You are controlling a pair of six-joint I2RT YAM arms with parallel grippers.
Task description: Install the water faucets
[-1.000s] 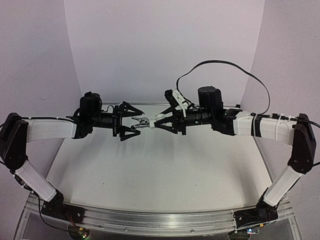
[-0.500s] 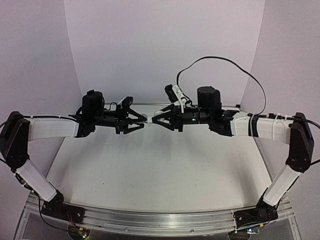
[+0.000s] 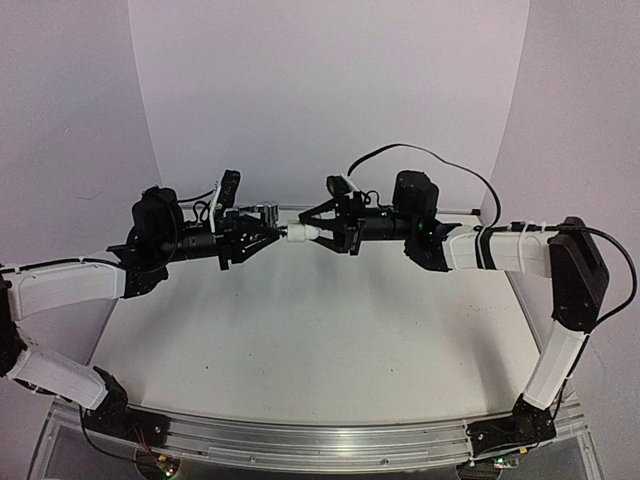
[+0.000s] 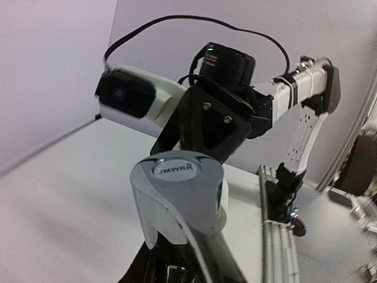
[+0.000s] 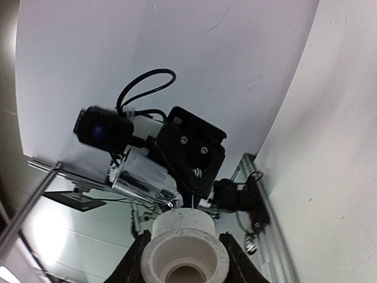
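A second ago your left fingers (image 3: 255,232) stood spread wide in front of the right arm's load. Now they are closed tight on the faucet (image 3: 268,213), whose chrome body rises from between them in the left wrist view. The left arm has sunk at the elbow and drawn leftward, so its wrist tilts up toward the meeting point, which sits slightly higher than before. Your right fingers (image 3: 322,232) keep the same narrow gap, clamped on either side of the white fitting (image 3: 298,233), whose round open end faces the right wrist camera. The faucet hangs in the air just beside that fitting, between the two wrists and well above the worktop (image 3: 300,330); you cannot tell whether the two are joined. On the faucet's round cap (image 4: 177,170) you can read "JMWRR".
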